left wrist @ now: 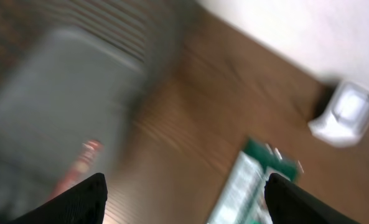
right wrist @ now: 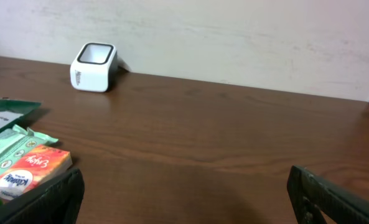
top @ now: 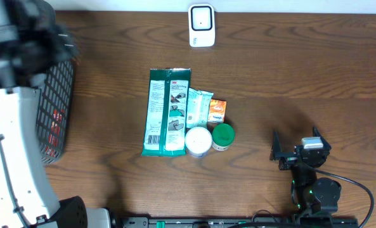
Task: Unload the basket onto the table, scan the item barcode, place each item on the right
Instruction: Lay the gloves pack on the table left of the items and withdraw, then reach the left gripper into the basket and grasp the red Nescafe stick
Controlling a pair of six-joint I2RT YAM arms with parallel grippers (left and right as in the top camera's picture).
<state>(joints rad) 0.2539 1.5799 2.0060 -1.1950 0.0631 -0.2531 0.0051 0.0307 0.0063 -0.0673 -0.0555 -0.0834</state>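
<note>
Overhead: items clustered mid-table, none picked up; both grippers empty with their fingers spread.
Nearest, right gripper sits low at the near right, jaws wide apart, well clear of the cluster. Next out, white-lidded tub and green-capped jar, touching: rigid, round, smooth plastic, likely slippery, so pinch across the diameter. Behind them, orange carton: light stiff card with flat faces, probably the easiest grab, across its narrow sides. Mint packet and long green pouch: glossy film, floppy, will sag, so take an edge near the middle. White scanner stands at the far edge. Left gripper is up by the black mesh basket, fingers apart; its view is blurred.
</note>
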